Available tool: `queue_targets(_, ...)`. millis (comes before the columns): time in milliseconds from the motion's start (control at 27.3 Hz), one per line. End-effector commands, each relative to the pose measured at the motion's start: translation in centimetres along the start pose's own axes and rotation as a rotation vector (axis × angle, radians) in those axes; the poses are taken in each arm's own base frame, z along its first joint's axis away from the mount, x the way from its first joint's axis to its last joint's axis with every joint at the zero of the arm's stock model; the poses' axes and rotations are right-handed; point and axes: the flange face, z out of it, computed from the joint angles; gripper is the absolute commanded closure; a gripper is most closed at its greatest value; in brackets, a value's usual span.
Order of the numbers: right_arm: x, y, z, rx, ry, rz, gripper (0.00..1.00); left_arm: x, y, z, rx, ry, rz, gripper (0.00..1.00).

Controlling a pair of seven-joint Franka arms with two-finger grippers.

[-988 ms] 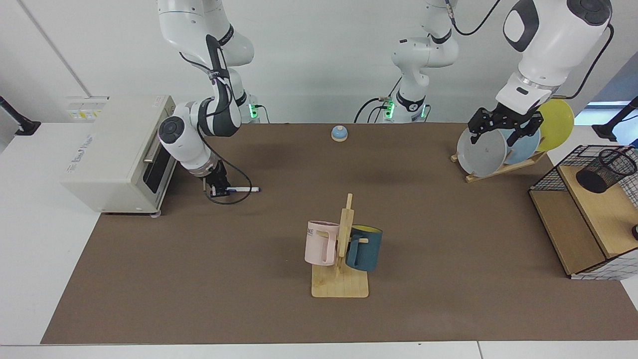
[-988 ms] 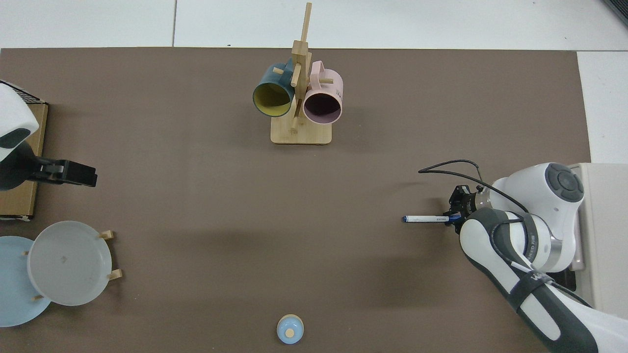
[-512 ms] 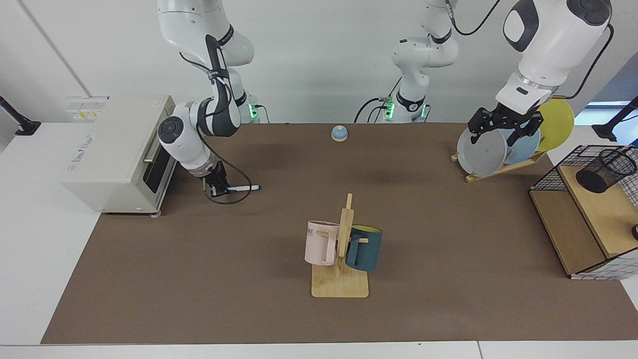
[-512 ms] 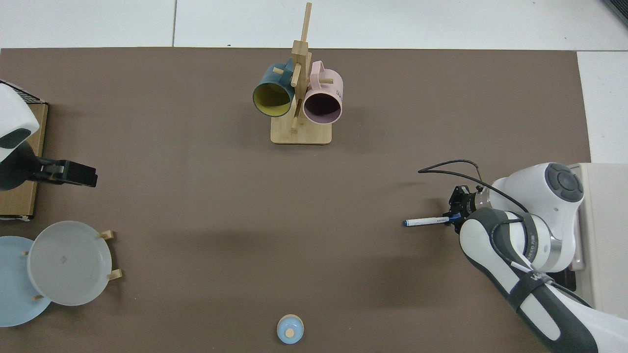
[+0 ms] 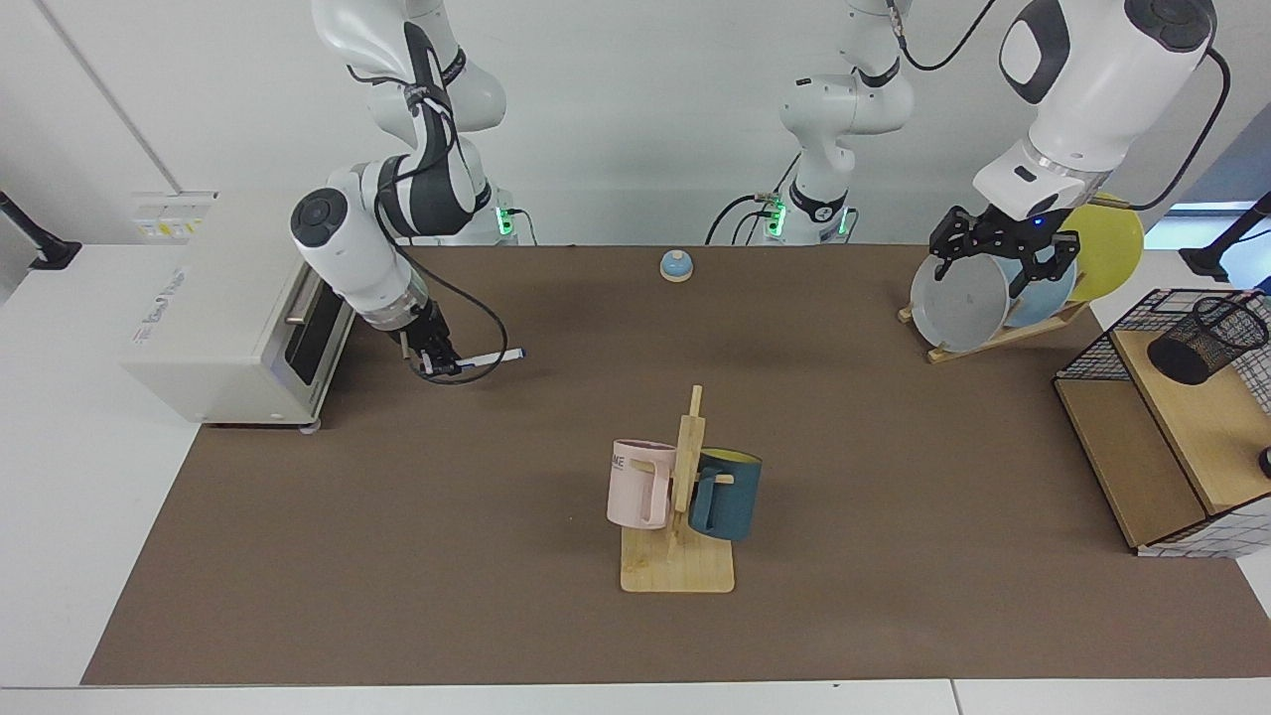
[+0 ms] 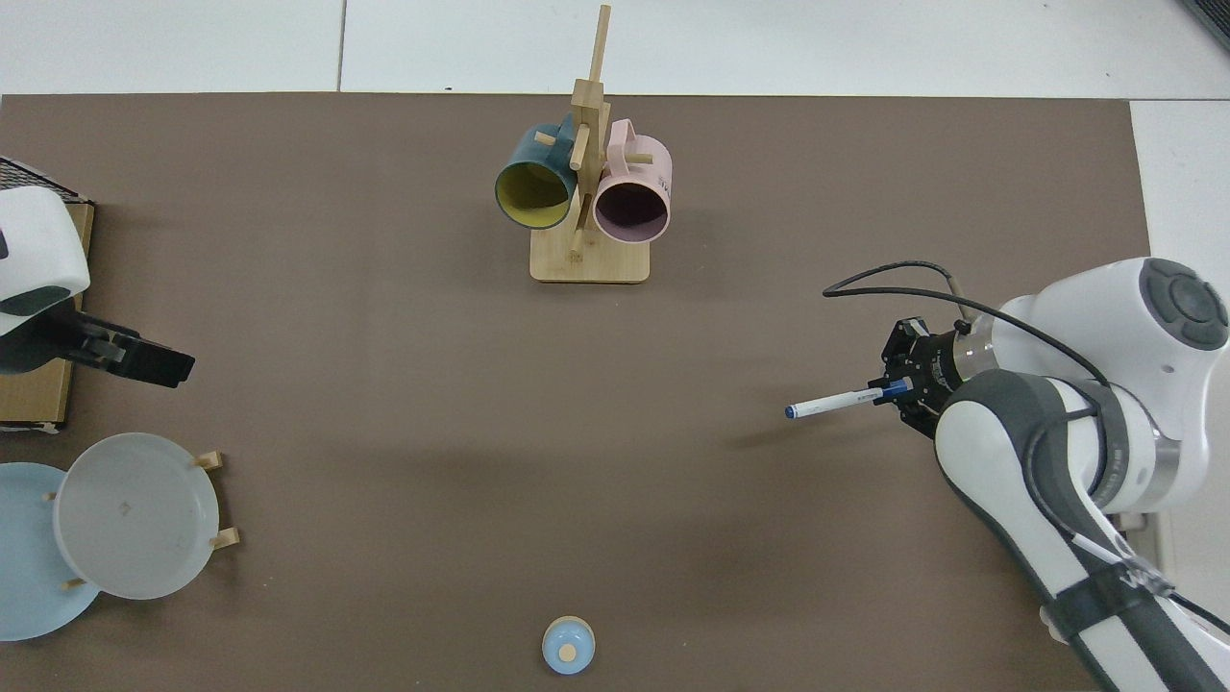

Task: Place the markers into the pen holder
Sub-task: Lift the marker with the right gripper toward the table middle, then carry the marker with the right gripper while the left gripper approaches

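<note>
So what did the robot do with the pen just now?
The right claw, shut on the marker, has lifted it off the table, tip tilting up. The left claw stayed by the plate rack, waiting. The pen holder and mugs didn't move.

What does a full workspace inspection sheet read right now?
Surface: brown mat on white table.
Job's things: marker held off the mat, near level; pen holder upright on wood-and-wire shelf.
Clutter: mug rack, plate rack, bell.
Grippers: right gripper shut on marker; left gripper open, waiting above plates.
Cables: black loop at right wrist.
Surroundings: toaster oven.
</note>
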Motion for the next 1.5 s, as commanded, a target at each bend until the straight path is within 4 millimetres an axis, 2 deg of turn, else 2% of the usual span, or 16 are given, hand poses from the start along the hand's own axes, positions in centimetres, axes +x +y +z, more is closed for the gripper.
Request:
queue_targets(0, -4.0, -0.6, -4.1, 0.048, -0.104, -0.061, 1.0, 0.0, 0.7, 0.2, -0.003, -0.002, 0.097, 0.0)
queue_targets(73, -6.3, -0.7, -6.8, 0.083, -0.144, -0.081, 1.0, 0.1, 0.7, 0.1, 0.002, 0.006, 0.219, 0.0)
queue_targets(256, -10.8, 0.1, -12.1, 0.122, -0.195, -0.135, 1.0, 1.0, 0.4, -0.3, 0.048, 0.061, 0.543, 0.0)
queue_targets(366, -13.8, 1.0, -14.8, 0.136, -0.228, -0.137, 1.0, 1.4, 1.3, -0.2, 0.049, 0.055, 0.659, 0.0)
queue_targets(439, -15.9, 1.7, -15.5, 0.13, -0.263, -0.117, 1.0, 1.4, 1.8, -0.2, 0.042, 0.046, 0.686, 0.0)
queue_targets(585, -21.4, 2.5, -15.1, 0.101, -0.328, -0.028, 1.0, 1.8, 3.5, 0.0, 0.022, 0.024, 0.751, 0.0)
queue_targets(768, -24.7, 1.7, -14.2, 0.163, -0.357, 0.013, 1.0, 1.8, 5.7, -1.1, 0.0, 0.001, 0.852, 0.0)
queue_targets(878, -27.3, 0.6, -12.6, 0.194, -0.433, 0.028, 1.0, 1.8, 6.8, -2.9, 0.016, 0.006, 0.871, 0.0)
queue_targets(988, -29.9, -0.5, -10.0, 0.226, -0.467, 0.038, 1.0, 2.1, 9.0, -4.9, 0.028, 0.008, 0.909, 0.0)
queue_targets(1061, -31.8, -0.8, -8.0, 0.237, -0.475, 0.033, 1.0, 2.5, 10.6, -5.2, 0.046, 0.001, 0.944, 0.0)
queue_targets(1207, -34.2, -0.8, -6.1, 0.247, -0.488, 0.028, 1.0, 2.7, 15.6, -5.3, 0.11, -0.08, 1.054, 0.0)
queue_targets(1280, -34.6, -0.8, -5.6, 0.246, -0.488, 0.026, 1.0, 1.9, 17.4, -5.7, 0.12, -0.105, 1.081, 0.0)
queue_targets(1463, -34.6, -1.0, -5.3, 0.241, -0.491, 0.055, 1.0, 0.1, 19.1, -4.3, 0.114, -0.142, 1.074, 0.0)
